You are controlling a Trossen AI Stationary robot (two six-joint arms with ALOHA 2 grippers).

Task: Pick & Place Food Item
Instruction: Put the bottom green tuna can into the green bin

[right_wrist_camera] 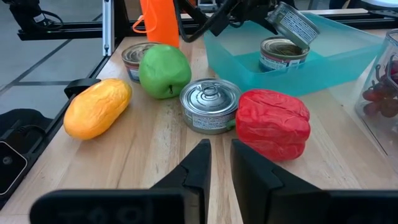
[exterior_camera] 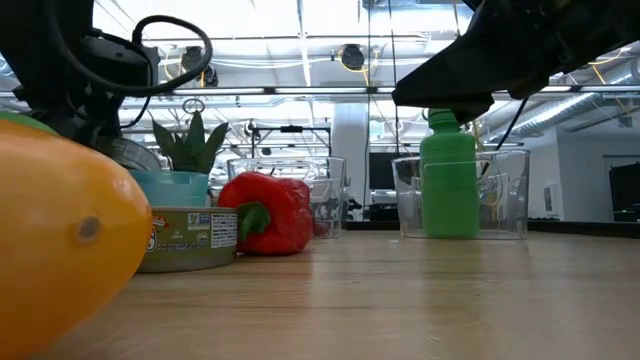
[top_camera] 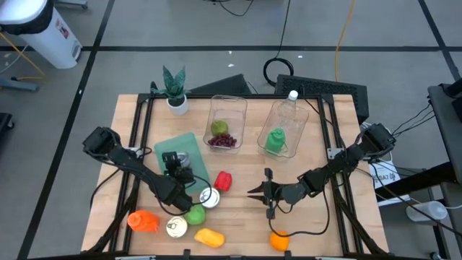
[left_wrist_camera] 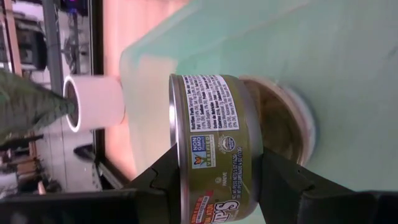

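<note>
My left gripper [left_wrist_camera: 217, 186] hangs over the teal bin [top_camera: 189, 144] and is shut on a green-labelled tin can [left_wrist_camera: 211, 124]. The right wrist view shows that can [right_wrist_camera: 293, 22] tilted above the bin [right_wrist_camera: 336, 62]. A second can [right_wrist_camera: 283, 53] stands on the bin's floor. My right gripper [right_wrist_camera: 220, 162] waits low over the bare wood right of the red pepper [right_wrist_camera: 273, 121]. Its fingers are a narrow gap apart and touch nothing. My left gripper pinches the can between its two fingers, one finger [left_wrist_camera: 158, 180] on one flat end [left_wrist_camera: 174, 149] and the other on the opposite end [left_wrist_camera: 256, 146]. The labelled wall shows between them. The can is lifted clear and lies tilted on its side above the bin.
On the wood near the bin lie a can [top_camera: 209, 197], another can [top_camera: 176, 227], a green apple [top_camera: 195, 214], a yellow fruit [top_camera: 209, 236], an orange object [top_camera: 143, 220] and an orange [top_camera: 279, 238]. Two clear tubs [top_camera: 227, 123], [top_camera: 281, 133] and a potted plant [top_camera: 175, 90] stand at the far side.
</note>
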